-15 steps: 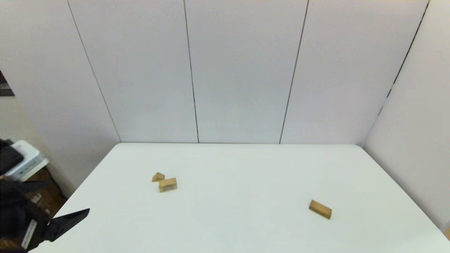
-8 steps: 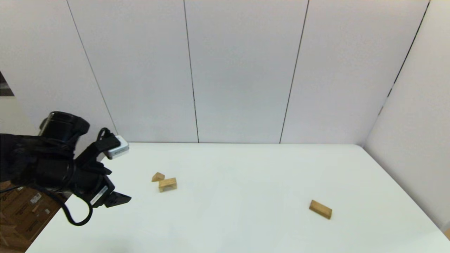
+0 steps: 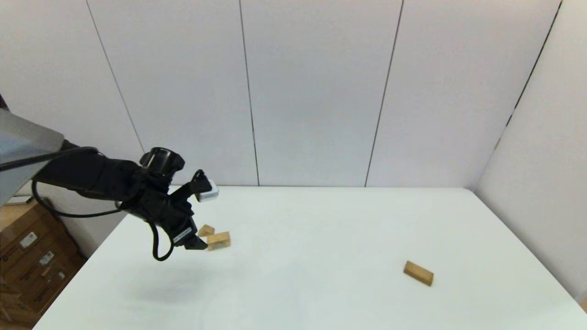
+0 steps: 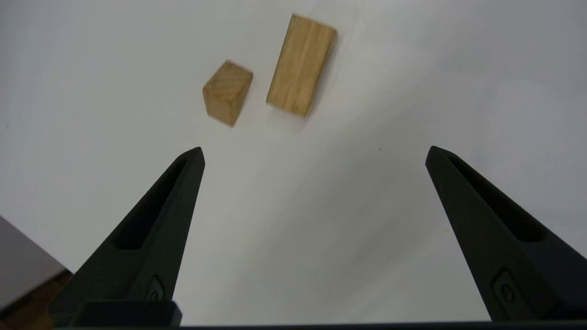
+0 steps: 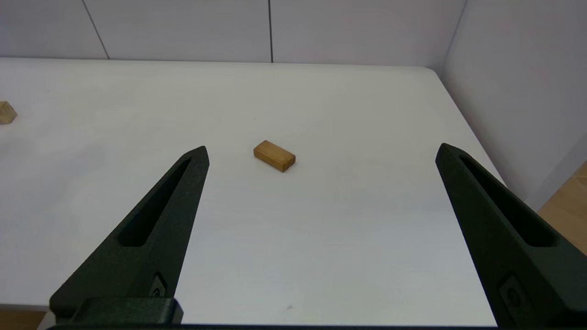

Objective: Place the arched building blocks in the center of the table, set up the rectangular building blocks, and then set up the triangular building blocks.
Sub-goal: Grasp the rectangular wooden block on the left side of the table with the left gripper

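The left gripper (image 3: pixel 198 244) hovered, fingers spread wide, just left of the arch (image 3: pixel 218 240), whose long axis ran left-right. The wedge (image 3: pixel 206 230) sat just behind it; the bar (image 3: pixel 418 273) lay far right, angled.

I see three light wood blocks with visible grain and a matt finish: the triangular building blocks (image 4: pixel 228 93) and arched building blocks (image 4: pixel 301 64) ahead of my left gripper (image 4: pixel 314 153), whose fingers (image 4: pixel 151 233) look like matt black plastic. The table (image 3: pixel 321 238) is smooth, white, faintly sheened.
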{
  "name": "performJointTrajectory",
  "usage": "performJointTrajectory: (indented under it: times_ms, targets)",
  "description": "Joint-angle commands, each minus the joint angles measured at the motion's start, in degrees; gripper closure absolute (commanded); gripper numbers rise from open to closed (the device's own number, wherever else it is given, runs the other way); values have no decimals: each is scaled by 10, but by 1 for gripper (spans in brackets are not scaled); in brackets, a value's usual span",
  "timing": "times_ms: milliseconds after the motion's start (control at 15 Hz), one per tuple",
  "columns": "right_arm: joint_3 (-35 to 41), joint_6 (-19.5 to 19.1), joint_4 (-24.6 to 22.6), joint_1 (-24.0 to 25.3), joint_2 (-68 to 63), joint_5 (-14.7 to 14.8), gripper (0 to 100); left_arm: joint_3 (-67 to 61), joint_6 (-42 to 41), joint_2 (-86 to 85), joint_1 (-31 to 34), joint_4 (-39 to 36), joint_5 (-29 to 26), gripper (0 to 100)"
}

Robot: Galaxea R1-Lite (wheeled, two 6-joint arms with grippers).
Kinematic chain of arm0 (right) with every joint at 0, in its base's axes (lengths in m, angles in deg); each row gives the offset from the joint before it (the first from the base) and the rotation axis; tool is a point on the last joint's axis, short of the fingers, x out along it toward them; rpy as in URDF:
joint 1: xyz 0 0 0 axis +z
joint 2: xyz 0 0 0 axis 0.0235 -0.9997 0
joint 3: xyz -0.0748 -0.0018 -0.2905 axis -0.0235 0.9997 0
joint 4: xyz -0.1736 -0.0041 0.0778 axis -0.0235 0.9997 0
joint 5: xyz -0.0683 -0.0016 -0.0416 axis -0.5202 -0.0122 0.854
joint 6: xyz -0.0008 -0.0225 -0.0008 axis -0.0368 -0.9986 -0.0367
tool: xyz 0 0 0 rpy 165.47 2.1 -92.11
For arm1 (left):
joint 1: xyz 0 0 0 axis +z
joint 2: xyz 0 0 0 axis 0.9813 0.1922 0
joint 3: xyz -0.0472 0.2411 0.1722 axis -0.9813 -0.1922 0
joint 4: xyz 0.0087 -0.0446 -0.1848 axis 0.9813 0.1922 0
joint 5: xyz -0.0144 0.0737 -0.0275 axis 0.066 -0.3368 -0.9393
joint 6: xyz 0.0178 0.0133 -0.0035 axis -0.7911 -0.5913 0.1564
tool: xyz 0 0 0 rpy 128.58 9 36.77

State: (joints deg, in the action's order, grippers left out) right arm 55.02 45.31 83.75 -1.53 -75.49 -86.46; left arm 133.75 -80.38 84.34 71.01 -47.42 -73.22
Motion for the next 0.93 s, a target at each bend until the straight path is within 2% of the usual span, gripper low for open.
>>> performJointTrajectory:
  times_ms: [67, 200, 933]
  targets:
    - [0, 0, 0, 0, -1, 0, 0, 65, -29, 59, -13, 51, 0, 0]
    - [0, 0, 0, 0, 0, 0, 0, 99, -30, 74, -14, 101, 1, 0]
    - [0, 0, 0, 0, 0, 0, 0, 173, -30, 170, -18, 108, 0, 0]
